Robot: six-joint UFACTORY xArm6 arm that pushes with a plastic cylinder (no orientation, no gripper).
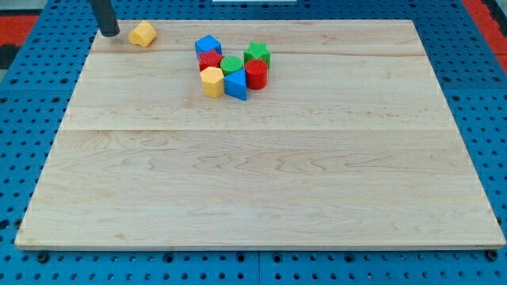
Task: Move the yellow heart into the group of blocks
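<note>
A yellow heart point(143, 34) lies alone near the board's top left corner. My tip point(110, 33) stands just to its left, a small gap apart. To the right, at the view's top centre, sits the group: a blue block point(207, 45), a red block point(210, 60), a green round block point(232, 65), a green block point(257, 53), a red cylinder point(256, 74), a blue block point(236, 85) and a yellow hexagonal block point(212, 81). The heart is well apart from the group, to its left.
The wooden board point(261, 174) rests on a blue pegboard surface point(475, 95). The heart and my tip are close to the board's top edge.
</note>
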